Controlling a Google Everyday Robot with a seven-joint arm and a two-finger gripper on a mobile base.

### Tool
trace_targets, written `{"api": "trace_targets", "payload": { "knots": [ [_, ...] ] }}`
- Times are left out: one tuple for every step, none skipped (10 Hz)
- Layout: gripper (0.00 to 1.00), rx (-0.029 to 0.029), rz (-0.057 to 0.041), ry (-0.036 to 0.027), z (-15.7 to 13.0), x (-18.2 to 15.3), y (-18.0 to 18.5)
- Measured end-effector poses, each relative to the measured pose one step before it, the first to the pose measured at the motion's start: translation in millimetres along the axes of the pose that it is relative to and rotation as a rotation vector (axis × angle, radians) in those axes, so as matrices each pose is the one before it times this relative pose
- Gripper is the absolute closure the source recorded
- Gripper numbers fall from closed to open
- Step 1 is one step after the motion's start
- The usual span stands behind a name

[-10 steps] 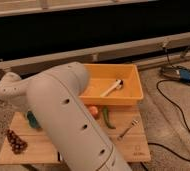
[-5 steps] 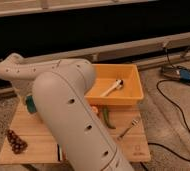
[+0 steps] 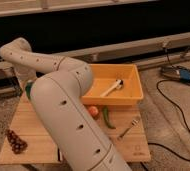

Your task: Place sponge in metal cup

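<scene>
- Dark wall behind; a wooden board (image 3: 38,150) lies on speckled floor.
- Gripper (image 3: 24,80) sits at the board's far-left edge, mostly hidden behind the arm (image 3: 68,115); open or closed, cannot tell.
- Green patch (image 3: 28,90) just below it; cannot tell whether it is the sponge.
- Dark cluster (image 3: 15,141) sits nearer the camera.
- Yellow tray (image 3: 120,100) holding a white utensil (image 3: 112,88), well to the right.

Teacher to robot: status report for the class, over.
Claw hidden behind bulky white robot arm. Sponge and metal cup mostly hidden. Arm blocks much of the light wooden board.
</scene>
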Motion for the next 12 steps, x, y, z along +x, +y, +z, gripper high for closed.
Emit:
{"api": "trace_targets", "payload": {
  "knots": [
    [1.0,-0.00458,0.01073,-0.01168,-0.98,-3.87,-3.57],
    [1.0,-0.00725,0.02713,-0.03068,-0.65,-7.76,-10.4],
    [1.0,-0.00253,0.02724,-0.02334,1.84,-3.52,-7.91],
    [1.0,-0.00202,0.02785,-0.02091,2.91,-2.07,-7.28],
    [1.0,-0.00237,0.02924,-0.02452,1.6,-3.38,-6.88],
    [1.0,-0.00048,0.01671,-0.0162,1.02,-2.82,-3.8],
    [1.0,-0.00377,0.02191,-0.02262,1.56,-3.35,-3.86],
    [1.0,-0.00021,0.01976,-0.01977,0.18,-3.29,-4.99],
    [1.0,-0.00635,0.02161,-0.01857,-2.83,-4.94,-3.82],
    [1.0,-0.00308,0.01457,-0.01336,-2.0,-4.36,-3.04],
    [1.0,-0.00117,0.01025,-0.01522,-2.57,-4.71,-2.08],
    [1.0,0.0012,0.00678,-0.01376,0.06,-3.49,-1.24]
  ]
}}
